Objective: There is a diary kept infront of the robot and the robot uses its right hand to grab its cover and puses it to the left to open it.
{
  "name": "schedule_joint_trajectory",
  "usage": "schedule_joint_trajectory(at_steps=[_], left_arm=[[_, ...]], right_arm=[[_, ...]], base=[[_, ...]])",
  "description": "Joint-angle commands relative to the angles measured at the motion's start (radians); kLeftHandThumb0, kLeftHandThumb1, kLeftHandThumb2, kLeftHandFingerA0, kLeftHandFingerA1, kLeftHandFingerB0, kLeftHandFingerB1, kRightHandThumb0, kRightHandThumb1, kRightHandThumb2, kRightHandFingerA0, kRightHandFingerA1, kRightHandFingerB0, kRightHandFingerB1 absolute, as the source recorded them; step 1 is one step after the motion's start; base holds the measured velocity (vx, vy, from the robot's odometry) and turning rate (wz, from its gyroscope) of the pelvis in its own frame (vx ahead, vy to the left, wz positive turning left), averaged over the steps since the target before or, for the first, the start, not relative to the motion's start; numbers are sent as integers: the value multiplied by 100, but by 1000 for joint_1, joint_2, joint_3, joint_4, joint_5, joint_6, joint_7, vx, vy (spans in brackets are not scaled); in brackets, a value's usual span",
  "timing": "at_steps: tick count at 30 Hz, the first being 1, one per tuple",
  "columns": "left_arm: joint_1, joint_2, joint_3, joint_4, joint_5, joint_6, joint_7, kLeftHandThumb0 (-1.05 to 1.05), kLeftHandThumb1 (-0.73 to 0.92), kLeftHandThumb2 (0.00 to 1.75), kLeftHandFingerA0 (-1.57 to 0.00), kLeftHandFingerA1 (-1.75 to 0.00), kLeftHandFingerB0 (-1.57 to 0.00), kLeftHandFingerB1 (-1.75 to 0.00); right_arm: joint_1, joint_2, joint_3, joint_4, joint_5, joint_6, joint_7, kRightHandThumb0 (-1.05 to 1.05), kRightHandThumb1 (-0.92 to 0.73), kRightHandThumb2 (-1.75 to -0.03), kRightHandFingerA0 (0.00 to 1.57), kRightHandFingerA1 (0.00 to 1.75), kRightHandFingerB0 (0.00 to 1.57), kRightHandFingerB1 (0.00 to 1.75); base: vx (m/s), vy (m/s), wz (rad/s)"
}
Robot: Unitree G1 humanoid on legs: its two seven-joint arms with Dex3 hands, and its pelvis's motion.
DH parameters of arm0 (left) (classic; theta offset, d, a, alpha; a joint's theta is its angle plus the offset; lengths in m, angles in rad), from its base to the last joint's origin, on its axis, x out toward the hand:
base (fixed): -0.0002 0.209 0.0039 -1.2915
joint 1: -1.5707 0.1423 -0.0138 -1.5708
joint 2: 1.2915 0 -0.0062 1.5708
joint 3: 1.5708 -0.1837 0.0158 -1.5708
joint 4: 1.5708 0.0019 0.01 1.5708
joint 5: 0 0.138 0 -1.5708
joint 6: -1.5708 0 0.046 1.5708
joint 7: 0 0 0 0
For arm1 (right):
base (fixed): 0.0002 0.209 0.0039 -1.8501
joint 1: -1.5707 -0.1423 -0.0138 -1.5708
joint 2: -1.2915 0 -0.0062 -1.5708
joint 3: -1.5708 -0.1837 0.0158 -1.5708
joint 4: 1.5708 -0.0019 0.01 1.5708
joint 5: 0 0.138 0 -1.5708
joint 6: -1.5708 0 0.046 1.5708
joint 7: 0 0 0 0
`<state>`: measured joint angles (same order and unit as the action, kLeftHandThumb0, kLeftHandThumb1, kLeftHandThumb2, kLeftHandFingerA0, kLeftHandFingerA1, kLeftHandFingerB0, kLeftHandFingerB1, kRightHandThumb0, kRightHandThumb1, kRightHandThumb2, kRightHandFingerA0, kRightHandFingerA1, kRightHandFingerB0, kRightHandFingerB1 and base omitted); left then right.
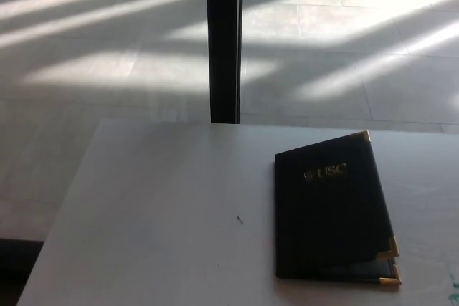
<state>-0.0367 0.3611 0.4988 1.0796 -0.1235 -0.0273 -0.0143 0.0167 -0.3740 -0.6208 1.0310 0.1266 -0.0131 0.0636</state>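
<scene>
A dark diary (333,209) with gold corner tips and gold "USC" lettering lies on the white table (165,213), right of the middle. Its cover is down, with the right edge lifted a little at the near corner, so a thin gap shows there. Neither of my hands shows in the head view.
A black vertical post (224,41) stands behind the table's far edge. Beyond it lies a tiled floor with stripes of sunlight. The table's left edge runs diagonally down toward the bottom left. A small dark speck (239,219) sits on the tabletop.
</scene>
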Motion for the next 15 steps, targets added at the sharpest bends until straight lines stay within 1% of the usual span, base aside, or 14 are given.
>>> schedule_joint_trajectory(at_steps=[1, 2, 3, 4, 6, 7, 8, 9, 10, 11, 12, 13, 14, 15], left_arm=[[-87, 90, 272, 118, -275, -4, 7, -105, 92, 118, -20, -159, -11, -129], [-89, 92, 277, 122, -268, -6, 7, -105, 92, 119, -27, -163, -16, -131], [-91, 93, 281, 126, -261, -8, 7, -105, 92, 119, -27, -163, -16, -131], [-93, 92, 287, 125, -257, -6, 14, -95, 72, 156, -32, -113, 0, -88], [-100, 87, 300, 125, -255, -5, 25, -92, 74, 156, -30, -112, 0, -87], [-101, 86, 303, 127, -250, -7, 24, -92, 74, 156, -30, -112, 0, -87], [-103, 87, 306, 130, -248, -5, 25, -105, 92, 118, -28, -159, -16, -129], [-105, 89, 310, 132, -246, -3, 25, -86, 70, 151, -34, -110, 0, -84], [-105, 89, 314, 134, -245, -5, 23, -86, 70, 151, -34, -110, 0, -84], [-104, 90, 314, 135, -241, -6, 21, -105, 92, 117, -30, -162, -17, -130], [-104, 91, 315, 136, -237, -6, 17, -105, 92, 117, -30, -162, -17, -130], [-105, 91, 322, 140, -240, -7, 7, -105, 92, 119, -22, -160, -12, -128], [-103, 90, 323, 141, -237, -13, 2, -105, 92, 118, -27, -161, -16, -130], [-105, 92, 327, 140, -239, -7, 3, -105, 92, 117, -26, -163, -15, -131]], right_arm=[[-97, -97, -351, 121, 358, -60, -80, -77, -92, -78, 58, 81, 45, 56], [-104, -99, -365, 128, 356, -59, -93, -76, -92, -77, 60, 77, 46, 53], [-105, -99, -374, 132, 354, -59, -96, -76, -92, -77, 60, 77, 46, 53], [-108, -106, -405, 136, 373, -57, -85, -78, -92, -79, 57, 74, 41, 50], [-124, -137, -475, 142, 417, -38, -106, -75, -92, -79, 57, 73, 39, 49], [-127, -144, -490, 142, 419, -33, -110, -75, -92, -79, 57, 73, 39, 49], [-139, -161, -514, 135, 431, -43, -112, -75, -92, -83, 53, 72, 35, 50], [-164, -195, -552, 124, 452, -56, -127, -73, -92, -81, 49, 70, 36, 50], [-177, -209, -562, 125, 450, -52, -144, -73, -92, -81, 49, 70, 36, 50], [-186, -219, -567, 125, 443, -52, -155, -75, -92, -80, 53, 73, 40, 50], [-200, -234, -573, 125, 434, -53, -172, -75, -92, -80, 53, 73, 40, 50], [-225, -248, -584, 104, 432, -48, -201, -73, -92, -78, 53, 73, 43, 54], [-248, -266, -587, 84, 427, -40, -213, -74, -92, -78, 51, 68, 39, 50], [-296, -302, -587, 63, 419, -32, -229, -73, -92, -75, 55, 63, 41, 48]], base=[[0, 0, 0], [0, 0, 0], [0, 0, 0], [0, 0, 0], [0, 0, 0], [0, 0, 0], [0, 0, 0], [0, 0, 0], [0, 0, 0], [0, 0, 0], [0, 0, 0], [0, 0, 0], [0, 0, 0], [0, 0, 0]])
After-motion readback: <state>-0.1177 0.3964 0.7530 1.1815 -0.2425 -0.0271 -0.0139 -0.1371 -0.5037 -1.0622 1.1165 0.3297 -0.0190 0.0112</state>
